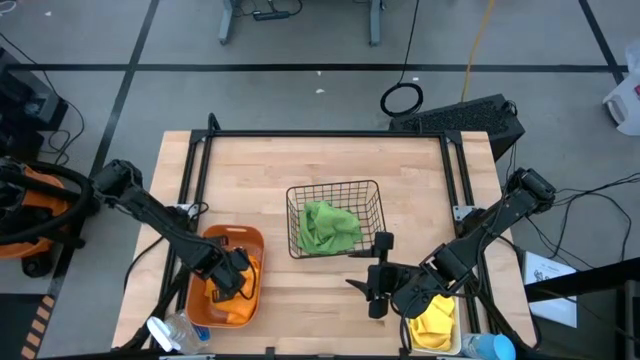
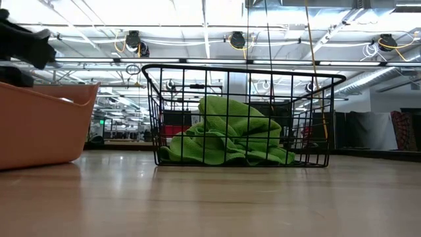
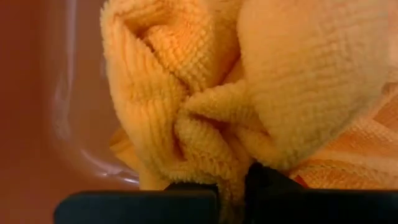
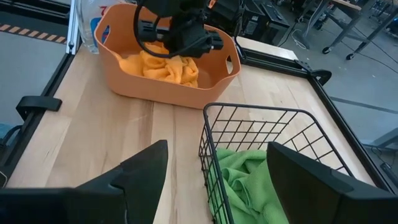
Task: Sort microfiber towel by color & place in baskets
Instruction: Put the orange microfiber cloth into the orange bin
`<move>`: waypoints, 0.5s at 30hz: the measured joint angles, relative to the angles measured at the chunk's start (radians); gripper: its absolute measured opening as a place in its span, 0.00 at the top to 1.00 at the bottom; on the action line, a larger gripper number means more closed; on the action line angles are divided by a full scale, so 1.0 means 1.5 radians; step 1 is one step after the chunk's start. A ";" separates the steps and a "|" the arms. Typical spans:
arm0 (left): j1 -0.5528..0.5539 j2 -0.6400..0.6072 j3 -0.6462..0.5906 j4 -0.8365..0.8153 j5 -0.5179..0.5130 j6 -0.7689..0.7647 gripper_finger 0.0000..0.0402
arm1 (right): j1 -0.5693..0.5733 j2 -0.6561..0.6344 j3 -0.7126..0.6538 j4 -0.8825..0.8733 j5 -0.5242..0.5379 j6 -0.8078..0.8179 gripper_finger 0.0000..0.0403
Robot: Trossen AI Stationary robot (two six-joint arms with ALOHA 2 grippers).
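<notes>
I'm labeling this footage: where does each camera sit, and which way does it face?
High: overhead, facing down; both arms, left hand in orange bin, right hand open.
Low: table height, facing black basket of green towels; no hand clearly shown.
Left wrist: in the bin, its fingertips shut on orange towel.
Right wrist: facing bin, between its open fingers.
Shared: basket, bin.

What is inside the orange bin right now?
Orange towel lies bunched in the orange bin, with the left gripper down in it, shut on the cloth. How many cloths are there, and the bin floor beneath them, is hidden.
</notes>
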 joint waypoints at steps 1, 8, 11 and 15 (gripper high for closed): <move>0.001 -0.001 0.004 -0.008 0.000 -0.005 0.95 | 0.000 0.000 0.000 -0.002 0.000 0.001 0.34; 0.003 -0.021 0.056 -0.059 -0.007 -0.081 0.71 | 0.000 0.000 0.000 -0.006 -0.001 -0.001 0.34; 0.003 -0.026 0.076 -0.083 -0.007 -0.086 0.58 | 0.000 0.000 0.000 -0.011 -0.001 -0.001 0.34; 0.002 -0.026 0.111 -0.126 0.018 -0.085 0.43 | 0.000 0.000 0.000 -0.027 -0.001 -0.002 0.34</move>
